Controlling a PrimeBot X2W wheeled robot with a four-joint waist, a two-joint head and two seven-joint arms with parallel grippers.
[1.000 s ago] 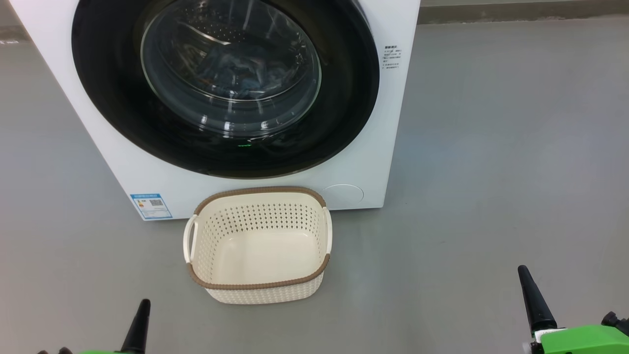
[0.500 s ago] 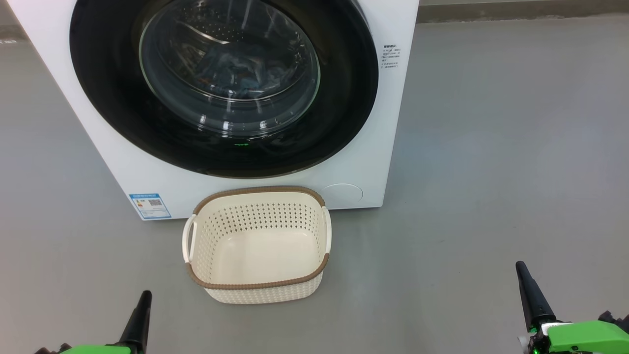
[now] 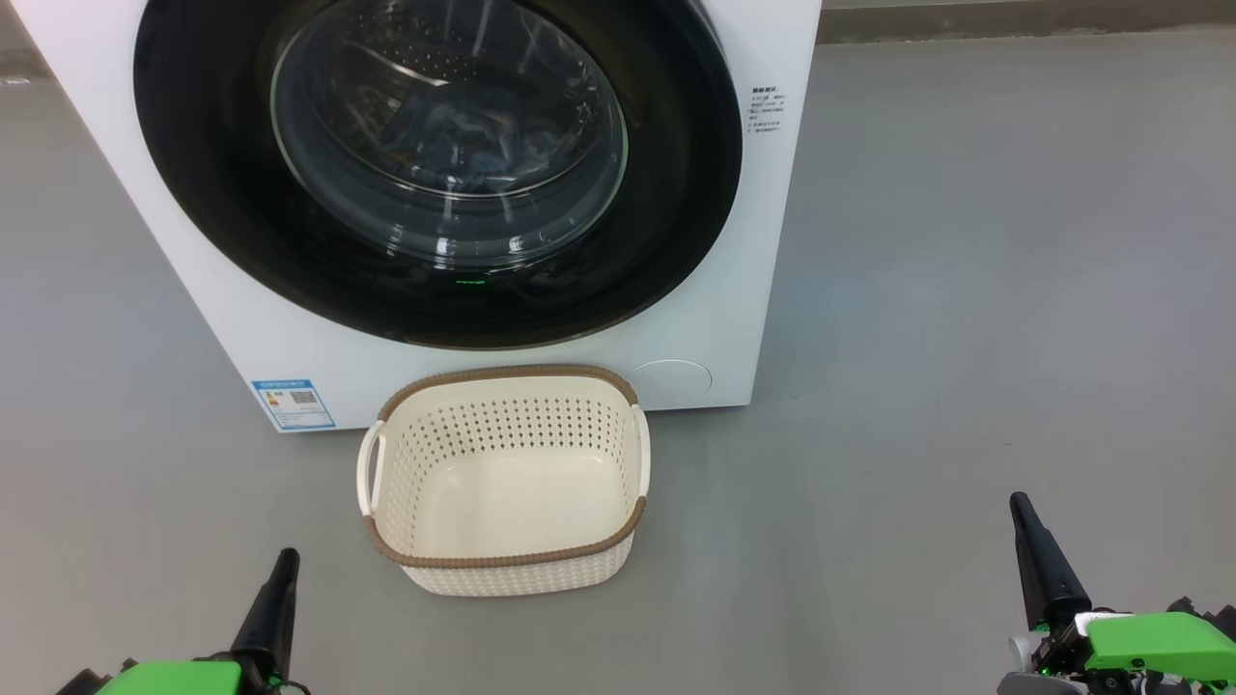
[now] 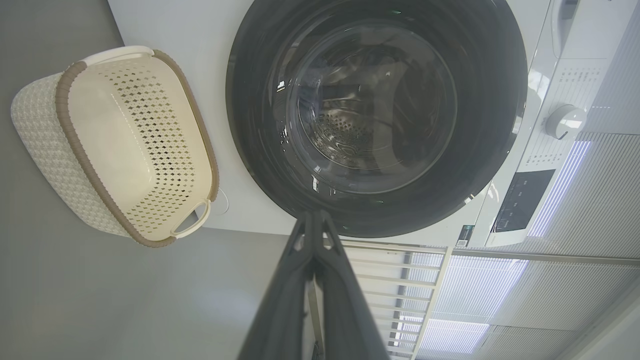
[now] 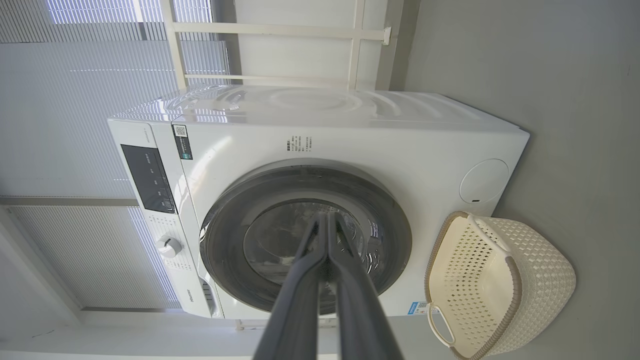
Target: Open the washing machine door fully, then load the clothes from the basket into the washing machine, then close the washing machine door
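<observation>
The washing machine point(image 3: 734, 241) stands at the top of the head view. Its door point(image 3: 676, 193), with the glossy black rim, lies flat against the front. Through the glass bowl I see bluish clothes point(image 3: 463, 135) in the drum. The cream basket point(image 3: 502, 560) sits on the floor in front of the washer and holds nothing. My left gripper point(image 3: 287, 557) is shut at the lower left, well short of the basket. My right gripper point(image 3: 1018, 502) is shut at the lower right, far to the basket's right. The wrist views show the fingers point(image 4: 300, 280) point(image 5: 300, 285) pressed together, the door point(image 4: 500, 115) point(image 5: 220, 240) and the basket point(image 4: 45, 145) point(image 5: 540, 270).
Grey floor point(image 3: 966, 290) spreads around the washer and basket. A blue label sticker point(image 3: 293, 403) and a round cover point(image 3: 671, 378) mark the washer's lower front. A control panel with a knob point(image 5: 168, 246) and window blinds point(image 5: 75, 100) appear in the right wrist view.
Both grippers have crept a little up the head view, towards the washer, still shut. The basket and door have not moved.
</observation>
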